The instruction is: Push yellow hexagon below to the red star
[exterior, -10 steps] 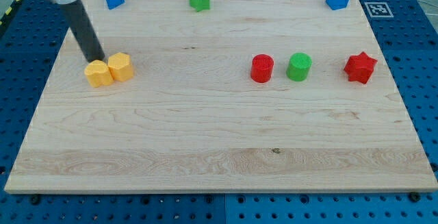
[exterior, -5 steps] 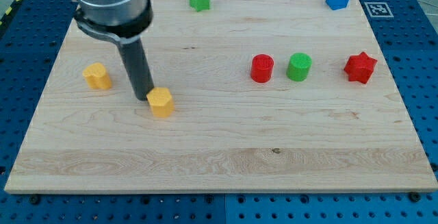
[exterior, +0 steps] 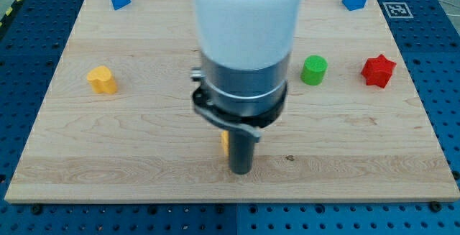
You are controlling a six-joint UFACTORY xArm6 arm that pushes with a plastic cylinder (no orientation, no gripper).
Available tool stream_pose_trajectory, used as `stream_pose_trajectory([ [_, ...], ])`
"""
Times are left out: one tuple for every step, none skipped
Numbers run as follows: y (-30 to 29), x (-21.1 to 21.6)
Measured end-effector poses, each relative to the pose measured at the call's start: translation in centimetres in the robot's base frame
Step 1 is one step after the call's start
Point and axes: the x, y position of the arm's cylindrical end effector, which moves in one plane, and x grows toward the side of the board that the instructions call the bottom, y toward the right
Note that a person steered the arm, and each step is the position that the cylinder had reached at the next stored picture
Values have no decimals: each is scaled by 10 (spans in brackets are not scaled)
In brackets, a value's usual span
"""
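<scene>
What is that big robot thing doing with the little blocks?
The robot arm is sliding a yellow block across the wooden board with its dark rod. My tip is near the view's bottom middle, right beside that block, which is mostly hidden behind the rod, so only an orange-yellow sliver shows. It is meant to end up below the red star, which sits far off toward the view's right, next to a green round block. Another yellow block sits alone at the left.

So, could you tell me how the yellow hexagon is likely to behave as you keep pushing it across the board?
The yellow hexagon, mostly hidden behind my rod, probably slides rather than rolls: only a flat-looking sliver shows. My tip sits at its right, so it may slip off sideways. The wooden board looks smooth, so friction seems low.
</scene>
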Motion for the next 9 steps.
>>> stream_pose_trajectory([
  [-7, -10],
  [-39, -2],
  [-58, -20],
  [-38, -41],
  [29, -40],
  [92, -39],
  [132, -39],
  [106, -39],
  [84, -51],
])
